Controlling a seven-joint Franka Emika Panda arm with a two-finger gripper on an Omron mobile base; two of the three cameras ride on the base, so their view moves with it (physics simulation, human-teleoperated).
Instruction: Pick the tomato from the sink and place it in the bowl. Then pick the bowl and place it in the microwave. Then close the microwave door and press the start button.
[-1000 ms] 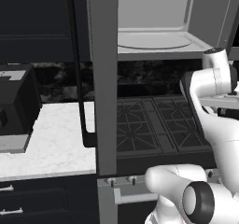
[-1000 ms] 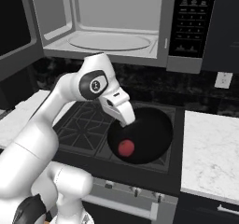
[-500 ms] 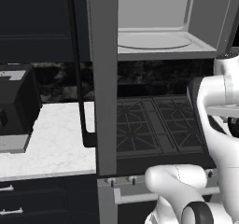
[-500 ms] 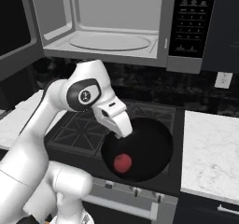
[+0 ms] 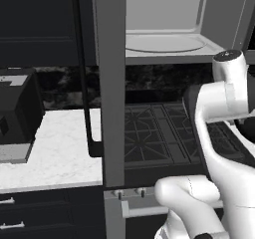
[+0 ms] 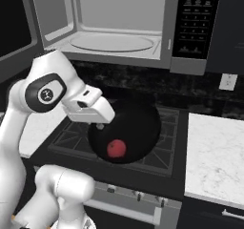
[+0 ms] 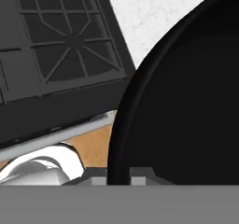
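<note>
My gripper (image 6: 99,125) is shut on the left rim of the black bowl (image 6: 128,130) and holds it above the stove. The red tomato (image 6: 116,148) lies inside the bowl, low on its near side. In the hand view the bowl (image 7: 186,101) covers the right half, and its rim runs down between my fingertips (image 7: 99,181). The microwave (image 6: 114,42) stands open above, its pale interior and round plate showing. Its door (image 5: 110,83) swings out to the left, edge on, with the black bar handle (image 5: 82,83) beside it. The sink is out of view.
The stove grates (image 6: 71,140) lie under the bowl. The microwave's keypad panel (image 6: 195,18) is to the right of the cavity. A white marble counter (image 6: 214,151) flanks the stove on the right. A black boxy appliance (image 5: 15,113) sits on the left counter.
The arm has carried the bowl and tomato a little to the left and upward over the stove. The gripper has stayed shut on the rim.
</note>
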